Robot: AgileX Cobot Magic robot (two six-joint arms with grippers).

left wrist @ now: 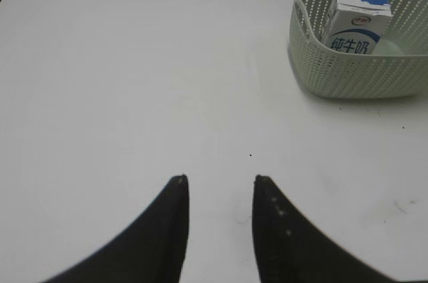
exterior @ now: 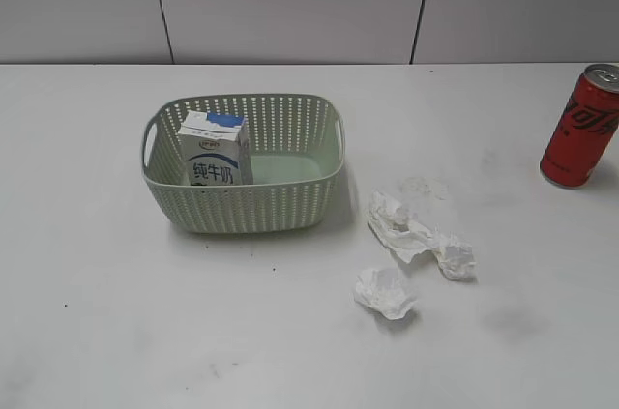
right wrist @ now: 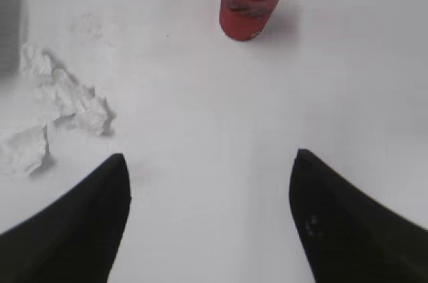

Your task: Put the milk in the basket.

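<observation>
The milk (exterior: pixel 215 150), a small white carton with a blue top corner and blue Chinese characters, stands upright inside the basket (exterior: pixel 290 204), in its left part, close to the front wall. The basket is pale green, rectangular, perforated, with handle cut-outs, resting on the white counter (exterior: pixel 193 332).

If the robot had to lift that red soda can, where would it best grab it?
Probably around the middle of the red soda can, coming in from the side. It stands upright on the table with bare space all round, and its straight round wall suits two fingers. The right gripper is open, facing it.
</observation>
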